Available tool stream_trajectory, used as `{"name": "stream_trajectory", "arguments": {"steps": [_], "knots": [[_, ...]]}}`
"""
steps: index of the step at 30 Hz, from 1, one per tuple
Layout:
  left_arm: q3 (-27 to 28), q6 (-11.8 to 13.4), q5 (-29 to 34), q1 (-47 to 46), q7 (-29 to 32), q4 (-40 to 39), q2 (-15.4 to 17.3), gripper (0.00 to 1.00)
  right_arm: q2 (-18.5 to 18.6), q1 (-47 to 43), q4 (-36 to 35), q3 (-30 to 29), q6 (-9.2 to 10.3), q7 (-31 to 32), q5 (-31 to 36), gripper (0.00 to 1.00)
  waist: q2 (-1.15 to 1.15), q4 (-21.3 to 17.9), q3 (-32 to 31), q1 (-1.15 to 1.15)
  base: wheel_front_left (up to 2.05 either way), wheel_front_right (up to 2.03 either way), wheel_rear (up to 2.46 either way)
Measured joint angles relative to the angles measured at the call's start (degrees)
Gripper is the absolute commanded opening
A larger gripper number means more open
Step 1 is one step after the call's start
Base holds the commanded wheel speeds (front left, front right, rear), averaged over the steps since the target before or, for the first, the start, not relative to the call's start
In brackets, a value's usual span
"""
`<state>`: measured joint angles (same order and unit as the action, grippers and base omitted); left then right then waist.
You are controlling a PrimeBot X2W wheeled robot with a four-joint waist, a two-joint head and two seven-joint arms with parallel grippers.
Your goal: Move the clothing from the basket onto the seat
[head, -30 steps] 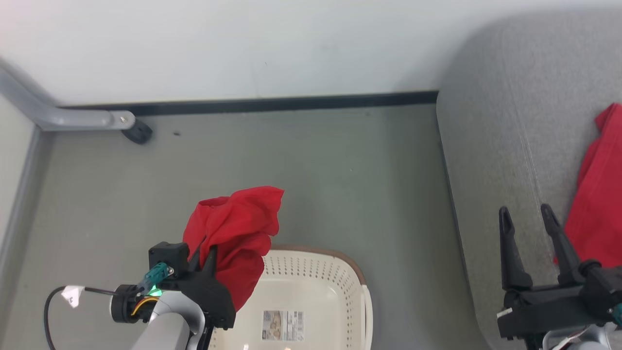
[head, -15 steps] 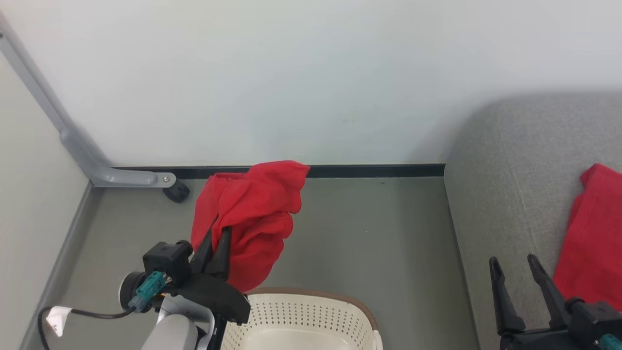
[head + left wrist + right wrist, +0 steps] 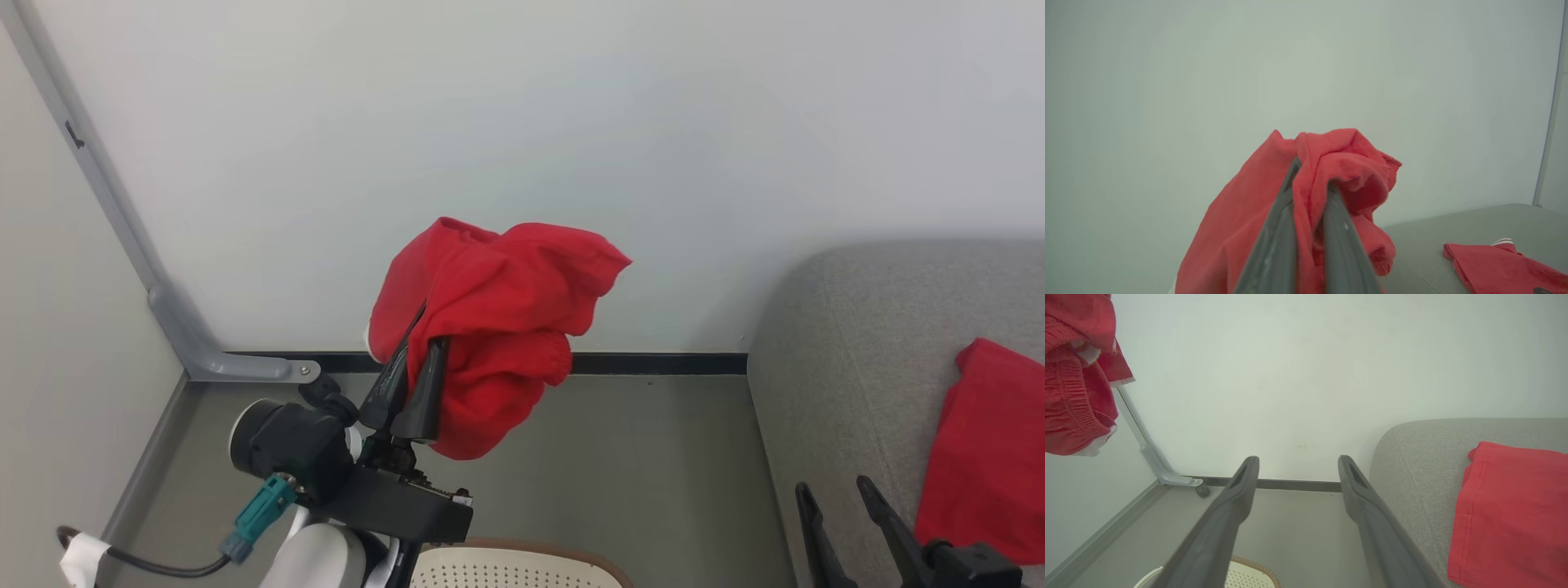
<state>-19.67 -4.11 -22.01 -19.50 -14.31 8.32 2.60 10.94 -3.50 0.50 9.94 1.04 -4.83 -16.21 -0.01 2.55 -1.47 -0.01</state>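
My left gripper (image 3: 431,331) is shut on a bunched plain red garment (image 3: 506,302), held high in front of the white wall, above and beyond the basket (image 3: 531,545). In the left wrist view the fabric (image 3: 1347,155) is pinched between the two fingers of the left gripper (image 3: 1312,173). Just the brown rim and perforated cream wall of the basket show at the bottom edge. A second red garment (image 3: 980,457) lies flat on the grey seat (image 3: 849,343) at the right. My right gripper (image 3: 833,488) stands open and empty by the seat's front edge, also open in its own view (image 3: 1297,461).
A grey metal frame leg (image 3: 204,359) with a small black caster (image 3: 320,385) stands in the left corner. A dark baseboard (image 3: 653,363) runs along the wall. Grey floor (image 3: 637,465) lies between the basket and the seat.
The head camera has tilted up, so the whole picture dropped. My left gripper has lifted the red garment higher and a little to the right, away from the basket. The right gripper stays open.
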Motion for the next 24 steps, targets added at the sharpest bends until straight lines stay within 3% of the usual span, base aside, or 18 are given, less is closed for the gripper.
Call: {"name": "stream_trajectory", "arguments": {"steps": [10, 18, 24], "knots": [[-3.42, -0.82, 0.38, -0.07, 0.16, -7.19, 0.11, 0.00, -0.56, -0.16, -1.22, 1.82, -0.62, 0.57, 0.00, 1.00, 0.01, -0.57, -0.80, 0.01, 0.00, 0.00, 0.00], [-7.28, -1.45, -0.11, -0.24, 3.16, -8.88, 0.11, 0.00, -3.05, 1.10, -5.58, 9.16, -4.46, 1.31, 0.01, 1.00, 0.01, -1.05, -0.85, 0.01, 0.00, 0.00, 0.00], [-9.26, -1.46, -0.76, -0.37, 4.69, -9.00, 0.11, 0.00, -4.80, 4.30, -6.60, 14.89, -6.19, 2.32, 0.02, 1.00, 0.01, -0.97, -0.87, 0.01, 0.00, 0.00, 0.00]]}}
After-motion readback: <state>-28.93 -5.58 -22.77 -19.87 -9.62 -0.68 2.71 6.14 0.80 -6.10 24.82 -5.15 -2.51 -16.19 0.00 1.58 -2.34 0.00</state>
